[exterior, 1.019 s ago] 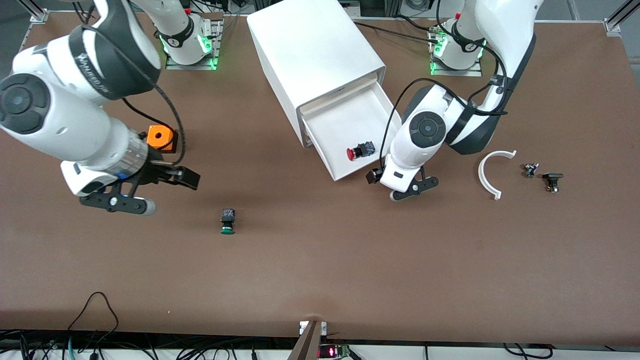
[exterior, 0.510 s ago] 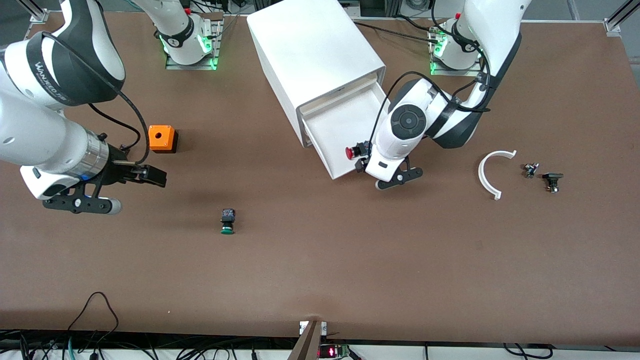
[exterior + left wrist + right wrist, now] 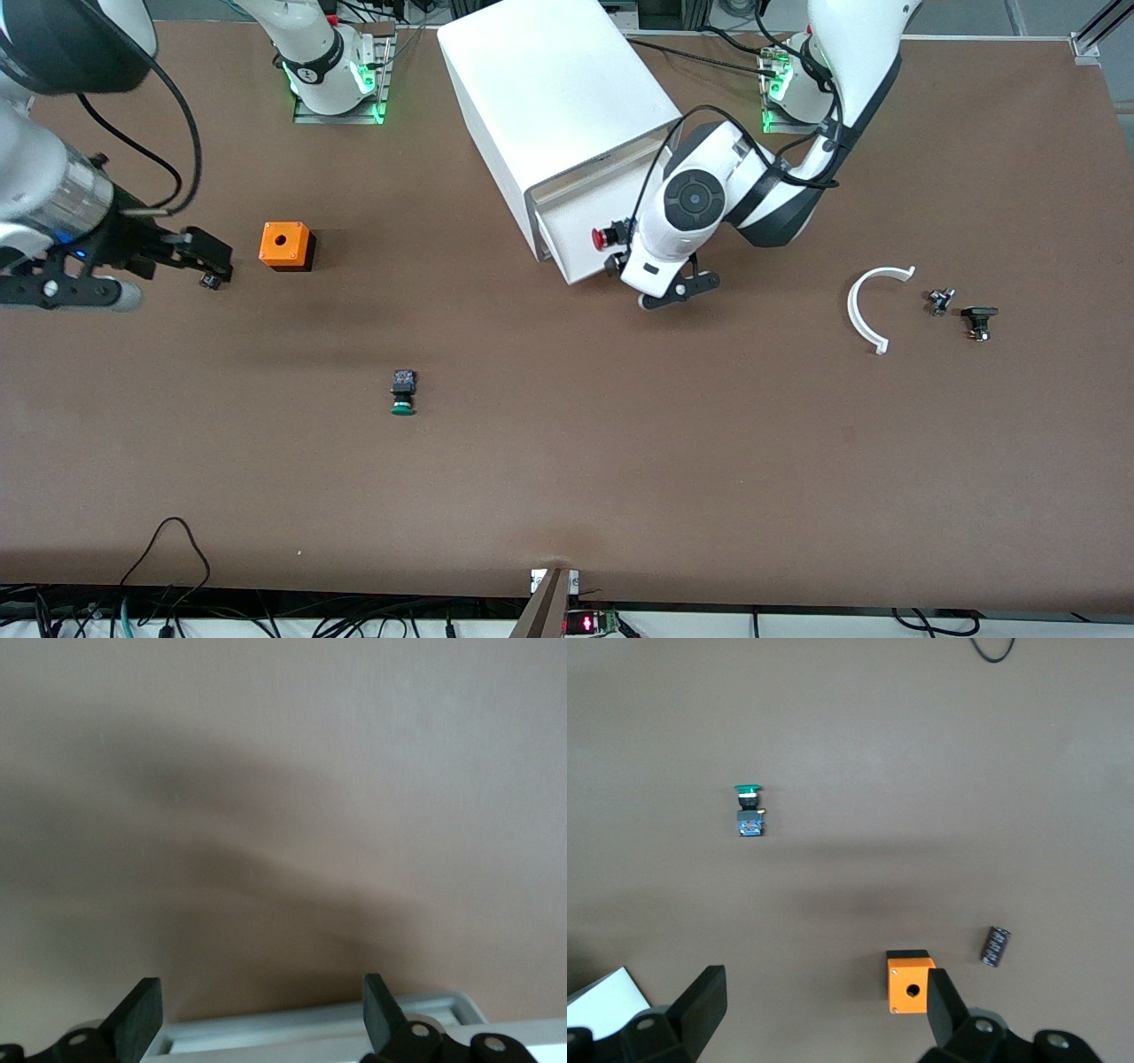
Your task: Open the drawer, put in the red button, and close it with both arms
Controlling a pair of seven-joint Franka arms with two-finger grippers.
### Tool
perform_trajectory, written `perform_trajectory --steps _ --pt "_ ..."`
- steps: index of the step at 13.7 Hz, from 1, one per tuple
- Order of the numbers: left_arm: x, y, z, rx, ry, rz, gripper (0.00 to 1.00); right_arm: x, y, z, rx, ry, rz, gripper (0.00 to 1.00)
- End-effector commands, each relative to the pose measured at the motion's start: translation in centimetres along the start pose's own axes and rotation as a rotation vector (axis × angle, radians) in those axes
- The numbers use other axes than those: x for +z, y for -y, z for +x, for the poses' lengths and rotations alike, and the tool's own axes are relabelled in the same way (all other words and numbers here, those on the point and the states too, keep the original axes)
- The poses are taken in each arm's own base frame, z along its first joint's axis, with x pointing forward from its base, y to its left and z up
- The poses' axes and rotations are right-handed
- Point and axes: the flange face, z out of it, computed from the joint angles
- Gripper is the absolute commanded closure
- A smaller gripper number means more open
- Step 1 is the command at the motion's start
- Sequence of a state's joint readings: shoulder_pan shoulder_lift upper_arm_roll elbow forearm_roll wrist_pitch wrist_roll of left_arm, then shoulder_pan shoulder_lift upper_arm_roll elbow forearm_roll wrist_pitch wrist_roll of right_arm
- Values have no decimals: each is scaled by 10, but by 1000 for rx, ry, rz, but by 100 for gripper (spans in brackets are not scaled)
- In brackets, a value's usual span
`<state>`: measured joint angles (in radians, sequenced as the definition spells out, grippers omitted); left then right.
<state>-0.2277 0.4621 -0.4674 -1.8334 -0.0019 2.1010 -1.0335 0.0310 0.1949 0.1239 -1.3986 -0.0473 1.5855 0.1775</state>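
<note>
The drawer [image 3: 574, 229] stands partly out of the white cabinet [image 3: 554, 84]. The red button [image 3: 606, 237] lies inside it, near its front wall. My left gripper [image 3: 660, 288] is open and empty, right at the drawer's front wall. In the left wrist view the drawer's rim [image 3: 310, 1028] spans the gap between my left gripper's [image 3: 261, 1001] spread fingers. My right gripper [image 3: 164, 275] is open and empty, over the table at the right arm's end, beside an orange box [image 3: 285, 245]. The right wrist view shows my right gripper [image 3: 824, 992] with its fingers wide apart.
A green-capped button [image 3: 404, 392] lies mid-table, also in the right wrist view [image 3: 749, 806]. The orange box [image 3: 911, 981] and a small dark cylinder [image 3: 996, 945] lie below the right gripper. A white curved piece [image 3: 873, 306] and small parts [image 3: 979, 321] lie toward the left arm's end.
My left gripper has moved toward the cabinet and the drawer has slid inward with the red button. My right arm has drawn back toward its end of the table.
</note>
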Motion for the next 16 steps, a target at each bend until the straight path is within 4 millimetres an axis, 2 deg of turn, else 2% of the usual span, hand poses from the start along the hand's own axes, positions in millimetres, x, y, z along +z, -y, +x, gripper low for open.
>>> perform_trajectory --steps 1,6,8,11,16 --pt "-8 -1 -32 -11 31 27 0 -14 -13 -29 -3 -8 3 0" --pt "4 -9 -63 -16 54 55 0 -31 -21 -68 5 -22 -3 0" --pt "4 -12 -70 -25 71 48 0 -35 -31 -80 24 -29 -3 0" --pt "6 -17 -82 -24 102 41 0 -32 -57 -85 38 -10 57 0" --pt "9 -18 -87 -28 125 39 0 -32 -49 -83 4 -9 50 0"
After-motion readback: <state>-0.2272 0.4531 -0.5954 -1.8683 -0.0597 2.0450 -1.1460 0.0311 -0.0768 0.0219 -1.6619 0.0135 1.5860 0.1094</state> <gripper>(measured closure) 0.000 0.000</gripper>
